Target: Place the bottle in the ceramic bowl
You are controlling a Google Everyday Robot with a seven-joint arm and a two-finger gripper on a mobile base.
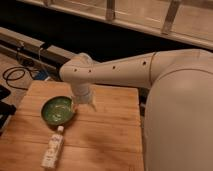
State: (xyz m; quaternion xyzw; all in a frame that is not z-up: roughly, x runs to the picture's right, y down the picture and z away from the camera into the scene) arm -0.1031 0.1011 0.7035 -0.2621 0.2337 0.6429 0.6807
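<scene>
The bottle (53, 147) lies flat on the wooden table (110, 135), near the front left, its white cap pointing toward the bowl. The ceramic bowl (58, 109), green inside with a darker rim, sits just beyond the cap, toward the table's left. My white arm reaches in from the right, and the gripper (85, 102) hangs below the wrist at the bowl's right rim, above the table. The wrist hides part of the gripper. The bowl holds nothing.
A black cable (15, 75) coils on the floor past the table's back left corner. A dark rail and a metal-framed ledge (150, 20) run along the back. My arm's large white body (180, 115) fills the right side.
</scene>
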